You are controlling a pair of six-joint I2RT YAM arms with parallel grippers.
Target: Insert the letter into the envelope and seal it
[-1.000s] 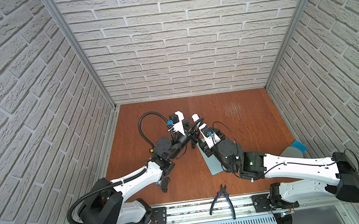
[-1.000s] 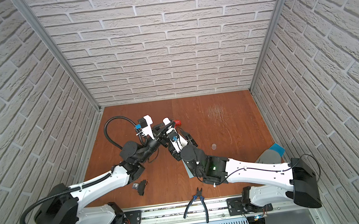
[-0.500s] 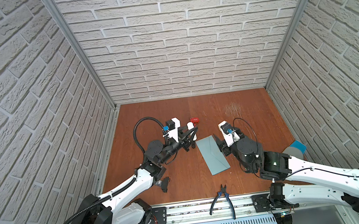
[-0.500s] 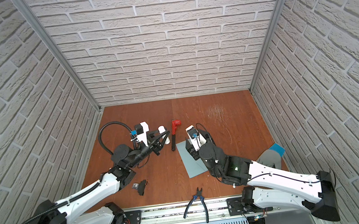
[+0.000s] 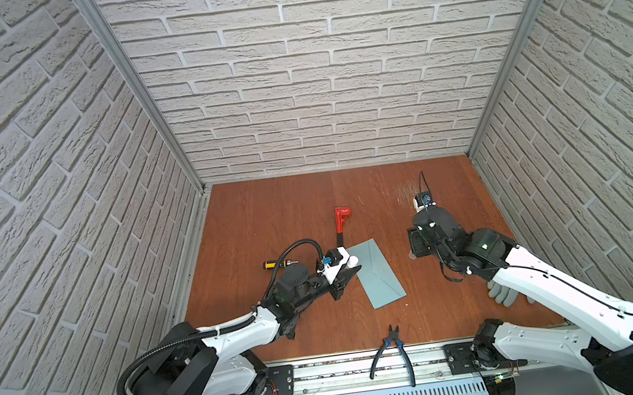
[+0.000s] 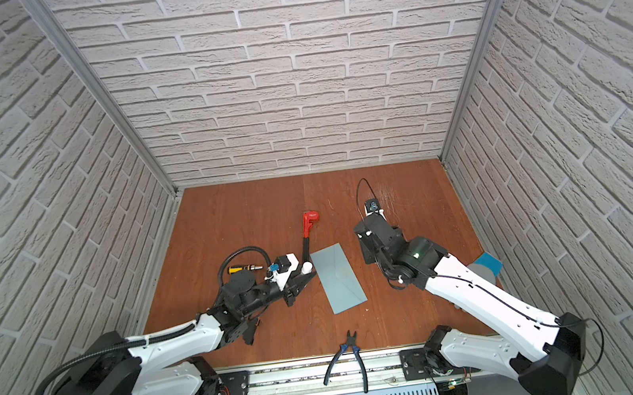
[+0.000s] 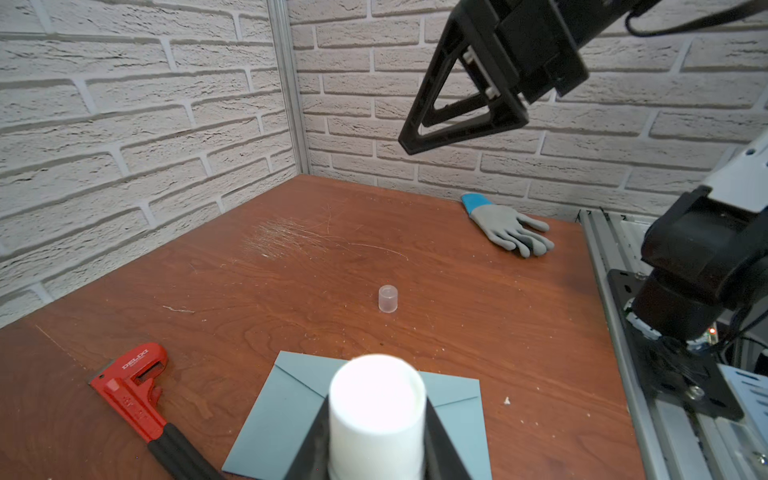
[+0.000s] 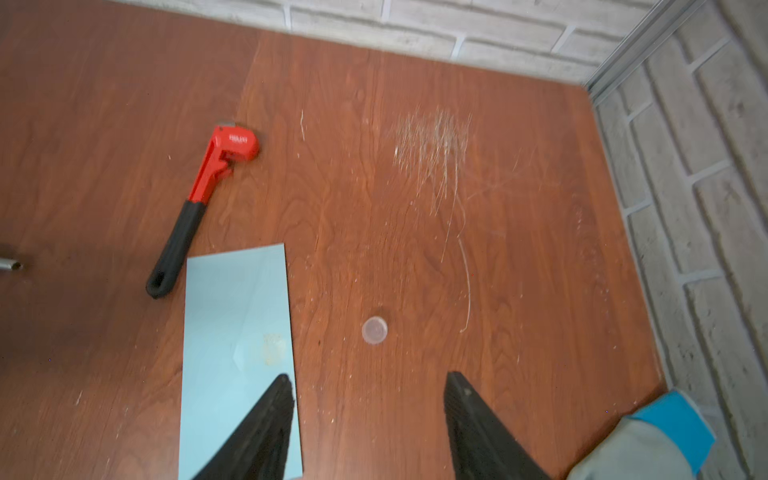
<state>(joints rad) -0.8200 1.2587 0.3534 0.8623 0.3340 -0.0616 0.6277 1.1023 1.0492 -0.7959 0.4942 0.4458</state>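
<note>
The light blue envelope (image 5: 379, 277) (image 6: 339, 280) (image 7: 274, 415) (image 8: 232, 316) lies flat mid-table with its flap folded down; a faint smear shows near the flap's point. The letter is out of view. My left gripper (image 5: 352, 273) (image 6: 304, 280) (image 7: 376, 401) is shut on a white glue stick (image 5: 352, 260) (image 7: 376, 415) at the envelope's left edge. My right gripper (image 5: 416, 241) (image 6: 367, 248) (image 8: 369, 377) hangs open and empty to the right of the envelope, above bare wood. A small clear cap (image 7: 387, 298) (image 8: 375, 330) stands just ahead of it.
A red pipe wrench (image 5: 341, 222) (image 8: 216, 166) lies just behind the envelope. A yellow-handled screwdriver (image 5: 280, 262) rests to its left. Blue pliers (image 5: 393, 348) lie on the front rail. A grey glove with a blue cuff (image 6: 485, 263) (image 7: 507, 228) lies by the right wall.
The two arms have drawn apart from the middle. The right gripper has swung right, off the envelope. The left has moved toward the front with the glue stick, to the envelope's left edge.
</note>
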